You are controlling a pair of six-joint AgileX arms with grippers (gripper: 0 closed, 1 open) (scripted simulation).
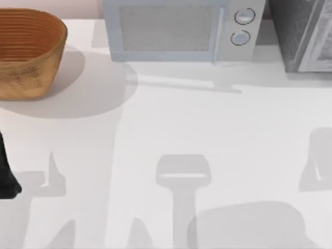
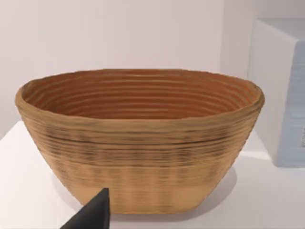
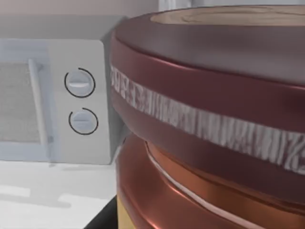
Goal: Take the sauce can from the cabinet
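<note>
The sauce can [image 3: 205, 143] looms right against the right wrist camera, off to the right of the microwave [image 1: 176, 28], so it is probably carried clear of the cabinet [image 1: 306, 33] at far right. Whether the right pincer grips it, I cannot tell. The left arm [image 1: 6, 171] idles near the basket [image 1: 28, 52] on the tabletop [image 1: 207, 129].

White table [image 1: 218, 129], lit from above; soft grey shadows lie across its near half. Woven basket [image 1: 28, 52] at far left. Pale microwave [image 1: 179, 28] with two round knobs at back centre. Plain pale wall [image 2: 119, 33] behind the basket.
</note>
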